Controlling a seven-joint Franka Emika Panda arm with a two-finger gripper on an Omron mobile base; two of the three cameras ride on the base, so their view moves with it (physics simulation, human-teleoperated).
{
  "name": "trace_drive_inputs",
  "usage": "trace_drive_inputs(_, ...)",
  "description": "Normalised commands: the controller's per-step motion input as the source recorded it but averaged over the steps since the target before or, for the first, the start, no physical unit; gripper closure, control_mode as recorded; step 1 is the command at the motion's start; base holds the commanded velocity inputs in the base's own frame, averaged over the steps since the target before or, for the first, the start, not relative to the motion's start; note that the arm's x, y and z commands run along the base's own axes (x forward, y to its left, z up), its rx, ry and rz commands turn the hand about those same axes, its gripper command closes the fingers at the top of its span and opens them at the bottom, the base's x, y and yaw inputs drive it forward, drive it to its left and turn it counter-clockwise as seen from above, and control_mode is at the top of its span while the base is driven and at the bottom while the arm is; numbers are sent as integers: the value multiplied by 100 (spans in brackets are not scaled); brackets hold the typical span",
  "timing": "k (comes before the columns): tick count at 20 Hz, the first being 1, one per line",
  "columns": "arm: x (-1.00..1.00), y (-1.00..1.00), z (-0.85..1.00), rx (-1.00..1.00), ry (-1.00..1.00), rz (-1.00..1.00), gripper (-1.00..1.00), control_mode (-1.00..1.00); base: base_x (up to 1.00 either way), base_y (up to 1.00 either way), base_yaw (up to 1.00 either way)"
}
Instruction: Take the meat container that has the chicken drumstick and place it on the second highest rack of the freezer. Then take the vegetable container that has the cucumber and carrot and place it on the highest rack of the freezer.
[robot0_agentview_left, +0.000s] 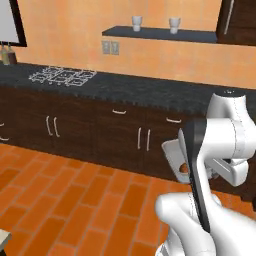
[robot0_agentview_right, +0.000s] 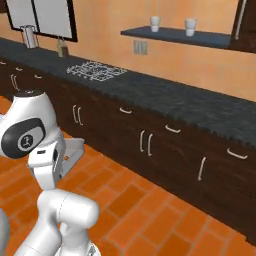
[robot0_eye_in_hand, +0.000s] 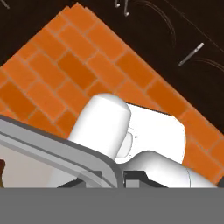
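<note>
Left base view: white arm at lower right; behind its dark link, mid-right of frame, pale grey meat container held up off the orange brick floor, a bit of orange-brown chicken drumstick peeking at its lower edge. Dark countertop w/ wire stove grate upper left, dark cabinets below, wall shelf w/ two white cups along top. Right base view: arm at lower left; container corner showing just right of the arm, left of centre, tilted, above floor; counter running diagonally upper left to right. Hand view: container rim, rounded corner, at lower left, right at the gripper base; brown smudge at far left edge, prob. drumstick. Container is held up, pincer is clamped on rim.
</note>
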Motion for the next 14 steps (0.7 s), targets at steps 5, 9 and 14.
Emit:
trace_drive_inputs(5,0,0,0,0,0,0,100,100,1,2,96)
trace_drive_inputs(9,0,0,0,0,0,0,100,100,13,7,89)
trace_drive_inputs(14,0,0,0,0,0,0,100,100,17,7,81)
